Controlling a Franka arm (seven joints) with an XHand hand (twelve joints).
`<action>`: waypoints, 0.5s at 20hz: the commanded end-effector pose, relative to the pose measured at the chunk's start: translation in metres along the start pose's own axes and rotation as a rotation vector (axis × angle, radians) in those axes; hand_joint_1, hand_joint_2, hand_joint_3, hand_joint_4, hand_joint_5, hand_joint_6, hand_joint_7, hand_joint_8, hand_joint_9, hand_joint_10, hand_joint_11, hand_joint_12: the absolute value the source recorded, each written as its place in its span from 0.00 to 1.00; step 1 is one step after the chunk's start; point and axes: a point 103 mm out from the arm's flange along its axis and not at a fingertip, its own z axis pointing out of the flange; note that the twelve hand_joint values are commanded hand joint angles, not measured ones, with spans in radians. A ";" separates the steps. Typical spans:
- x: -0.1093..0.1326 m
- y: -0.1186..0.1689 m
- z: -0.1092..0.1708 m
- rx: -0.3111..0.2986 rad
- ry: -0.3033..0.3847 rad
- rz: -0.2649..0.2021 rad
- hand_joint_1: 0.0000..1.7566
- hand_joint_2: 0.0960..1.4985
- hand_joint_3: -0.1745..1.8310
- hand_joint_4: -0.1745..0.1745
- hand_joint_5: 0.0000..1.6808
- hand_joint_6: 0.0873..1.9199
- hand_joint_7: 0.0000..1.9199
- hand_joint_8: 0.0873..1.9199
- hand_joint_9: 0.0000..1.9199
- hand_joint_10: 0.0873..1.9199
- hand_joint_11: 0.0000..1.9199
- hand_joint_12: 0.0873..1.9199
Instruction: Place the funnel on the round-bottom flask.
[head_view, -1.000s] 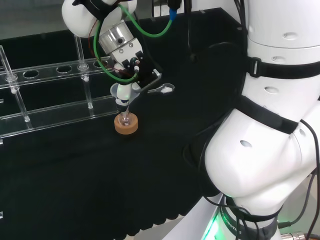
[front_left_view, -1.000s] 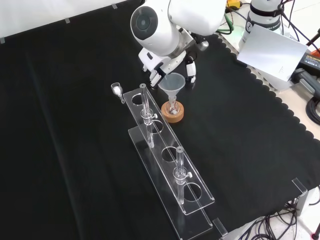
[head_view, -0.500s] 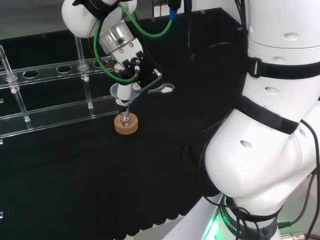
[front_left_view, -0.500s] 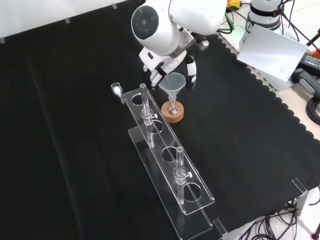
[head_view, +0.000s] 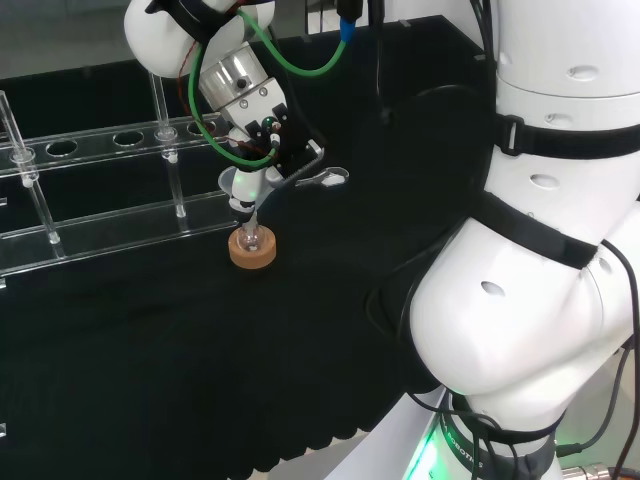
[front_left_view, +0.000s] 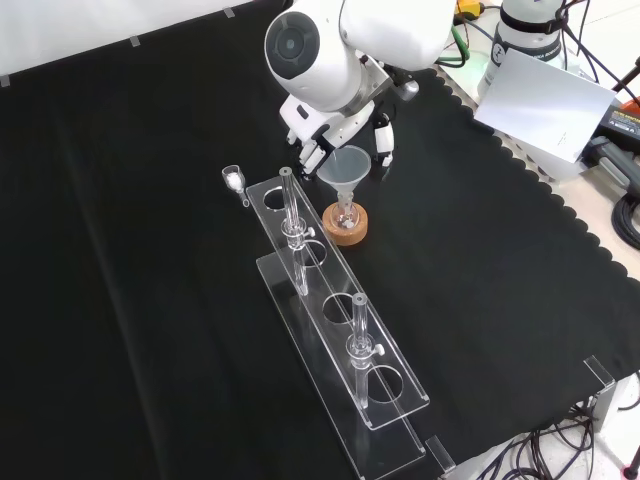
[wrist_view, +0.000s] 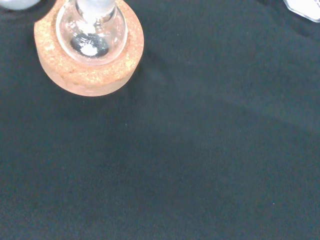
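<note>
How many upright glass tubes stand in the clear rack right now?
2. In the front view, one tube stands at the rack's far end, beside the cork ring; the other tube stands nearer the camera. Clear glass, so another may be missed.

Hand (front_left_view: 340, 135) largely hidden behind white arm link (front_left_view: 315, 50) in front view; grip on funnel (front_left_view: 345, 170) unclear. Flask (wrist_view: 91, 30) neck cut off in wrist view.

Bench cloth (front_left_view: 150, 300): black, matt, fine woven texture. Round-bottom flask (wrist_view: 91, 37): clear glass, glossy, with bright reflections. Stand (wrist_view: 87, 75): cork, tan, rough and granular. Funnel (front_left_view: 344, 168): clear, smooth, slightly frosted. Test-tube rack (front_left_view: 330, 320): clear acrylic, glossy edges. Arm links (head_view: 540, 250): white plastic, smooth, glossy. Hand (front_left_view: 320, 130): white and black plastic parts.
</note>
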 end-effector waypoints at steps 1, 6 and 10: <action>-0.001 -0.001 0.001 0.006 0.003 -0.004 0.37 0.37 0.33 0.30 0.23 0.22 0.28 0.42 0.47 0.31 0.27 0.68; -0.003 -0.005 0.000 -0.008 0.011 -0.004 0.35 0.37 0.31 0.30 0.23 0.21 0.26 0.42 0.47 0.31 0.27 0.68; -0.003 -0.006 0.000 -0.003 0.008 -0.005 0.33 0.37 0.30 0.30 0.23 0.19 0.25 0.41 0.46 0.32 0.26 0.69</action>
